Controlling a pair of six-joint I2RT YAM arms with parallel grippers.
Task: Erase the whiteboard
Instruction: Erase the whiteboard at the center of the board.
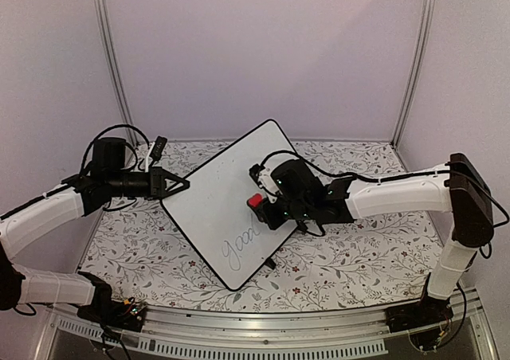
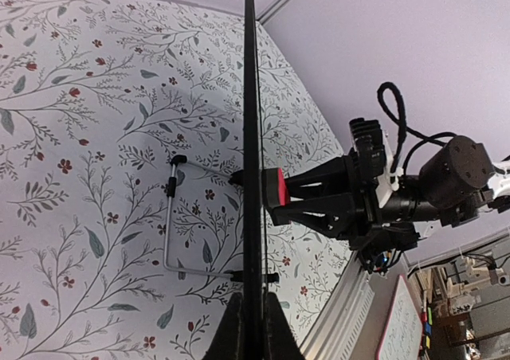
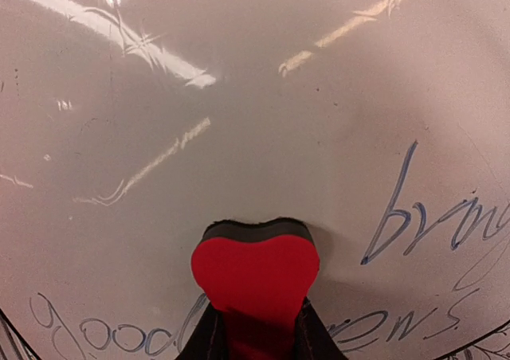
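The whiteboard (image 1: 219, 189) stands tilted on the table, a white board in a thin black frame with grey "good" handwriting (image 1: 239, 244) near its lower corner. My left gripper (image 1: 185, 186) is shut on the board's left edge. In the left wrist view the whiteboard (image 2: 252, 137) is edge-on, with the left gripper (image 2: 252, 316) clamped on the frame. My right gripper (image 1: 261, 203) is shut on a red eraser (image 1: 255, 200) pressed against the board's face. In the right wrist view the eraser (image 3: 255, 276) touches the whiteboard (image 3: 255, 97) above the writing (image 3: 96, 332), held by the right gripper (image 3: 255, 332).
A floral tablecloth (image 1: 351, 256) covers the table. Purple walls and metal posts (image 1: 111, 57) enclose it, and an aluminium rail (image 1: 263, 328) runs along the near edge. A wire stand (image 2: 171, 225) juts from the board's back. More handwriting (image 3: 430, 217) lies right of the eraser.
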